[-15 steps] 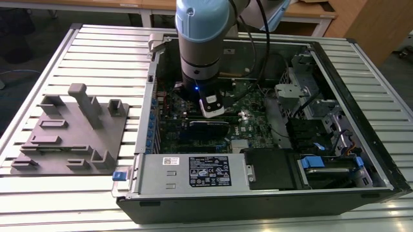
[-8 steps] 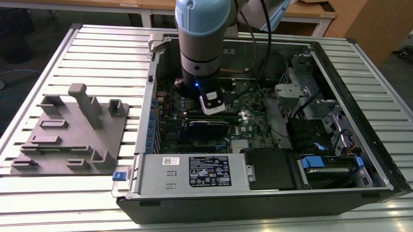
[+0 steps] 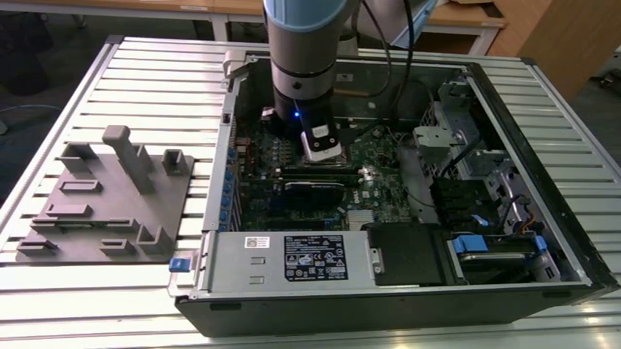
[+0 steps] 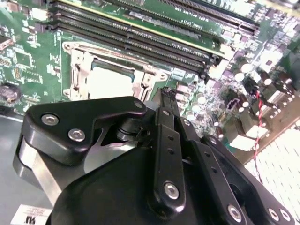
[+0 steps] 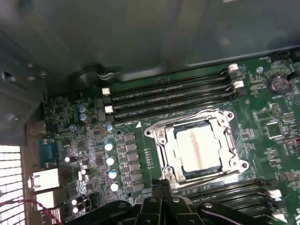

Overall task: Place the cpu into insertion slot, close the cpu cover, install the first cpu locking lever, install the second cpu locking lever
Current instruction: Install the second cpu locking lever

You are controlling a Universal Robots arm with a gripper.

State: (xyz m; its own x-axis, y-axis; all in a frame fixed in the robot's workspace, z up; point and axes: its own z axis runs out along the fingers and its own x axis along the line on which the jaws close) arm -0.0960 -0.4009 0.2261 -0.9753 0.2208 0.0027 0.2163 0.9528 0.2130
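Ribbed aluminium bench, open black computer case (image 3: 543,218) at frame centre of the exterior view. Pale silvery square cpu (image 5: 197,147) is seated in its socket, thin silvery metal cpu cover (image 5: 161,145) laid over it. Black gripper (image 5: 161,187) is poised just beside the socket edge; fingers are shut on nothing. Risk judged: a slipped lever could scrape nearby green motherboard (image 5: 93,140) components.

Exterior view overlooks the open computer case (image 3: 388,218) from above; both wrist views look closely at its socket.
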